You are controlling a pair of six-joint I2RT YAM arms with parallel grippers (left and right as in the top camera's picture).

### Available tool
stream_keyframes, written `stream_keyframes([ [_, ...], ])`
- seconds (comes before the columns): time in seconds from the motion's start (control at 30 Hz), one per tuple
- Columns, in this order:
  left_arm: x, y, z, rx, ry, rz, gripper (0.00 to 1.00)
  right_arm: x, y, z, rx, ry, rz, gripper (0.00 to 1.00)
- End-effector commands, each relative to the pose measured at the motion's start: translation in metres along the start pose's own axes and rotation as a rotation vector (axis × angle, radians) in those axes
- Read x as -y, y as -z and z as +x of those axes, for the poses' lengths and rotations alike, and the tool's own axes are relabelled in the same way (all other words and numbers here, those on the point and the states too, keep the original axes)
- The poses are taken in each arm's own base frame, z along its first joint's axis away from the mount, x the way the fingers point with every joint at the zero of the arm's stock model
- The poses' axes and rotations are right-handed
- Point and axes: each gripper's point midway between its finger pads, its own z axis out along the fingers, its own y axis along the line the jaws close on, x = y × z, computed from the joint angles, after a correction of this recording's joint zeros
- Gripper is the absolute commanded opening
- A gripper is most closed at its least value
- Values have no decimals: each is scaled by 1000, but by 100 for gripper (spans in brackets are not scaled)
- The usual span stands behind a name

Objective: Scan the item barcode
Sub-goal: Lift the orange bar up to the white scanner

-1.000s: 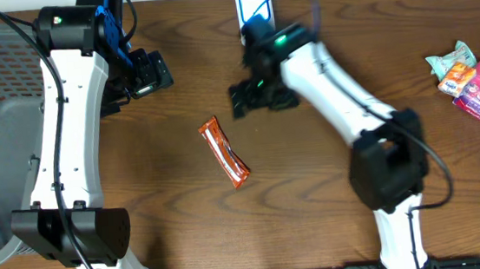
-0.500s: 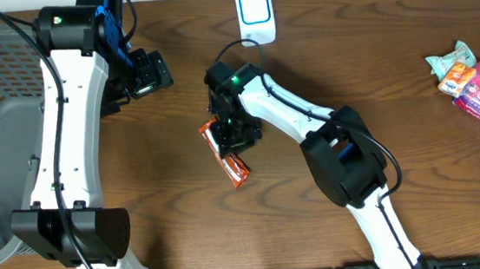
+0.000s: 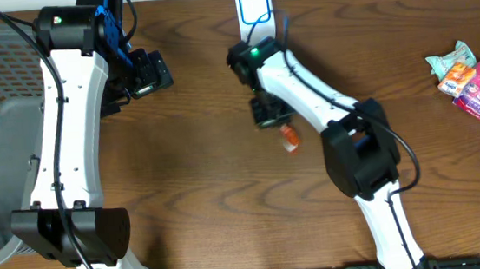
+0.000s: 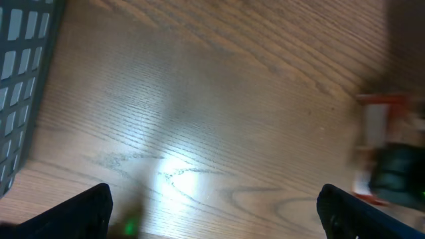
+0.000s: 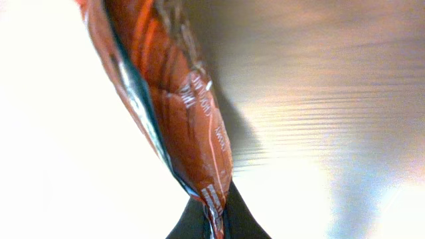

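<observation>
Your right gripper (image 3: pixel 266 112) is pinched tight on one end of the orange snack wrapper (image 5: pixel 178 116), and the rest of the pack stretches out from its fingertips over the wooden table (image 3: pixel 185 200). The white scanner (image 3: pixel 254 9) sits just beyond that gripper, not touching it. Your left gripper (image 4: pixel 212 202) is spread wide, holding nothing.

Glossy, crinkled orange plastic wrapper (image 5: pixel 179 126) — grained brown wood table (image 4: pixel 199 99), faintly shiny — matt grey plastic basket (image 4: pixel 16 66)
</observation>
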Motion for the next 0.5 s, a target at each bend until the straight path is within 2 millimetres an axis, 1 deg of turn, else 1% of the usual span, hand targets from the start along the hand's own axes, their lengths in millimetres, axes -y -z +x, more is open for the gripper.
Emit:
stream_keyframes([
  [0.0, -2, -2, -1, -8, 6, -11, 98, 94, 59, -36, 359, -279, 453, 1],
  [0.07, -2, -2, -1, -8, 6, -11, 98, 107, 58, -37, 402, -319, 546, 1],
  [0.17, -2, -2, -1, -8, 6, -11, 98, 116, 42, -36, 436, -354, 627, 1],
  [0.23, -2, -2, -1, -8, 6, -11, 98, 115, 23, -33, 432, -336, 655, 1],
  [0.3, -2, -2, -1, -8, 6, -11, 98, 112, -2, -26, 405, -314, 672, 1],
  [0.37, -2, -2, -1, -8, 6, -11, 98, 107, -22, -18, 378, -297, 672, 2],
  [0.4, -2, -2, -1, -8, 6, -11, 98, 105, -32, -13, 363, -291, 666, 2],
  [0.47, -2, -2, -1, -8, 6, -11, 98, 100, -44, -5, 339, -275, 660, 3],
])
